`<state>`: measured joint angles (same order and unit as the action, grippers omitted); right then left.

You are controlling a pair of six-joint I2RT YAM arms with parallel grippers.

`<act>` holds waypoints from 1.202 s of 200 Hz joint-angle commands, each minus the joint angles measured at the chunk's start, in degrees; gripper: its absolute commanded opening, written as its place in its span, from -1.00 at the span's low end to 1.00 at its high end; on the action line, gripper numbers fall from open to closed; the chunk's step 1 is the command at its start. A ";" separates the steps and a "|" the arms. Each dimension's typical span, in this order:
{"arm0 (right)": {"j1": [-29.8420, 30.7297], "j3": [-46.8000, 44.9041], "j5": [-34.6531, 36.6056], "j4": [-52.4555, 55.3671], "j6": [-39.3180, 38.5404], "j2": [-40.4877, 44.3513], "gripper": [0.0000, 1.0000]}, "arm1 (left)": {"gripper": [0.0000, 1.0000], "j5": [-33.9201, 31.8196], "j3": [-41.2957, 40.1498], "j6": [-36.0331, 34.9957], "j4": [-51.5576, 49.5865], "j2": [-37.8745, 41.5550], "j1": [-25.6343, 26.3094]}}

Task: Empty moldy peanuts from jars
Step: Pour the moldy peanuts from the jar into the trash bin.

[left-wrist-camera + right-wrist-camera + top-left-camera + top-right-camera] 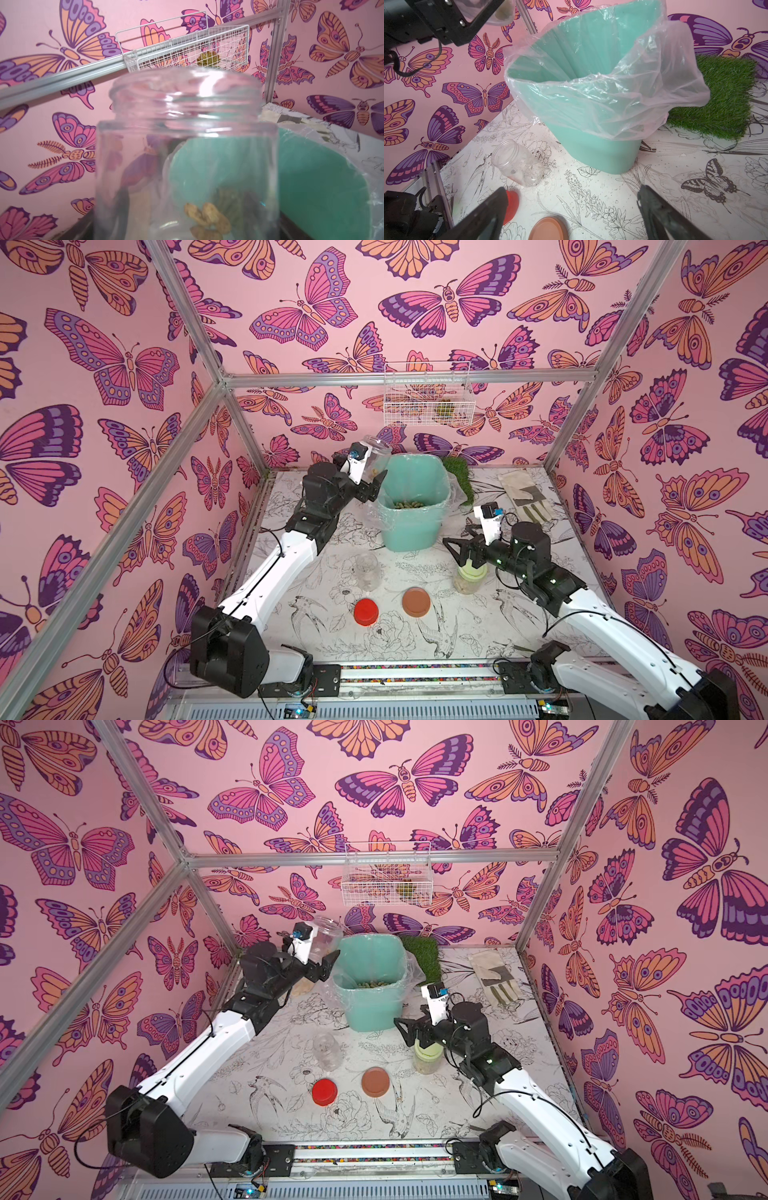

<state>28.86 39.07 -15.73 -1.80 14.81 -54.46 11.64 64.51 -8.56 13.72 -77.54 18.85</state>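
A teal lined bin [411,506] stands at centre frame. Just left of its rim, the left pincer [368,479] grips a clear, lidless jar [377,454] by its body. The jar is probably light, stiff and slick. Right of centre, the right pincer [572,188] gapes empty. A few moldy peanuts [207,216] lie at the jar's base.

A robot test cell in a lab is showing here: aluminium framing [332,379] is holding butterfly-print walls [124,364] around a flower-printed worktop [457,635], with a left arm [270,568] and a right arm [623,639] standing bolted to a front rail [415,676].
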 commanded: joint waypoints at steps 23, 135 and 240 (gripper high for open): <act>-0.39 1.80 -0.47 1.06 0.66 0.22 0.98 | -1.00 2.06 -5.19 9.94 12.18 6.87 -2.23; -0.39 0.64 -1.06 -1.26 1.79 0.29 0.98 | -1.00 8.42 14.57 -16.52 -27.57 5.19 -2.94; -0.39 -3.17 0.14 -3.60 1.91 3.20 0.98 | -1.00 -27.68 55.62 -86.67 -67.95 -22.27 16.27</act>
<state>28.86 36.82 -15.99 -3.81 16.67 -52.25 -2.15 116.73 -71.92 -50.37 -96.18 31.64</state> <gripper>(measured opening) 0.991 0.872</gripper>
